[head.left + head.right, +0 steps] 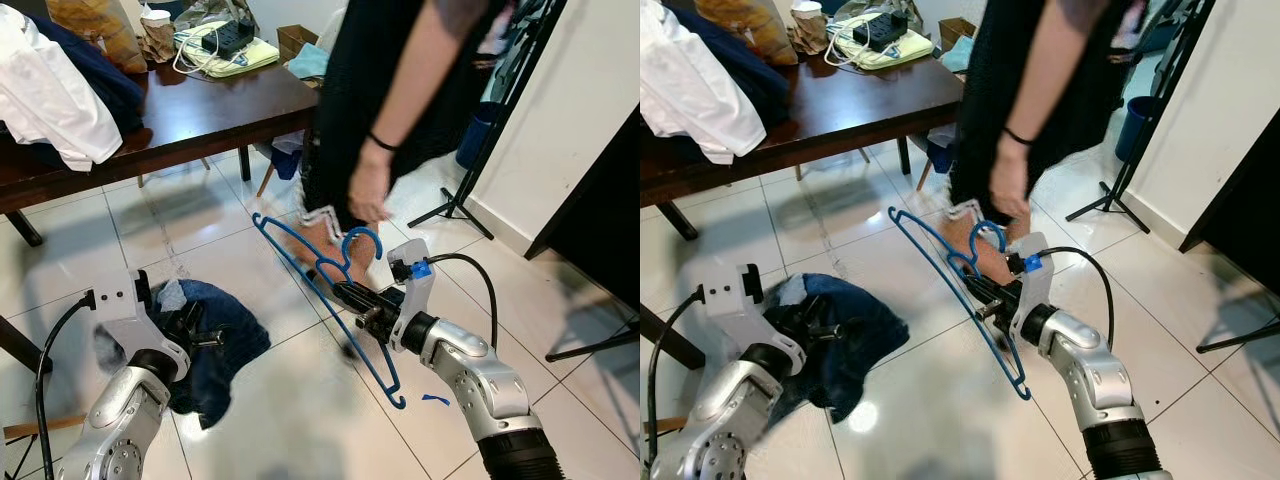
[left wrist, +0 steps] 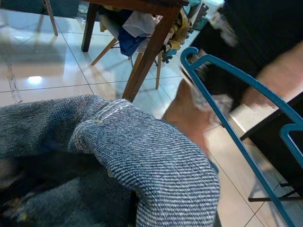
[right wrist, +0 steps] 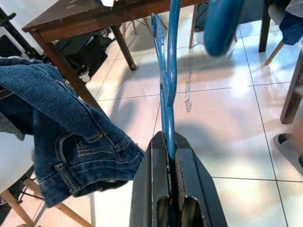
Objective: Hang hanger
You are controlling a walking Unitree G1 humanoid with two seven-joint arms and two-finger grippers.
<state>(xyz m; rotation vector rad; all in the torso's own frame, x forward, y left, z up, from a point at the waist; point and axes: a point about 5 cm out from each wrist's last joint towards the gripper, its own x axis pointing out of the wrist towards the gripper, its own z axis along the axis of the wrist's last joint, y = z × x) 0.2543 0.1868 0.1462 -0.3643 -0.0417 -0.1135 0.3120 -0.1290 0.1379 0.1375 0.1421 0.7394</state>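
Observation:
A blue plastic hanger [image 1: 290, 252] tilts above the tiled floor, hook end toward a person. My right gripper [image 1: 347, 294] is shut on its bar just below the hook; the right wrist view shows both black fingers [image 3: 154, 161] pinching the blue bar [image 3: 166, 94]. A pair of blue jeans [image 1: 228, 335] hangs bunched from my left gripper [image 1: 192, 333], which is shut on the denim [image 2: 142, 156], so its fingers are mostly buried. The person's hand [image 1: 368, 190] hangs at their side, beyond the hanger's hook [image 1: 362, 240].
The person in dark clothes [image 1: 400, 70] stands close ahead. A dark wooden table [image 1: 200, 110] at the left carries white and navy clothes [image 1: 50, 90] and clutter. A black tripod stand [image 1: 455, 205] and dark furniture [image 1: 600, 210] are on the right.

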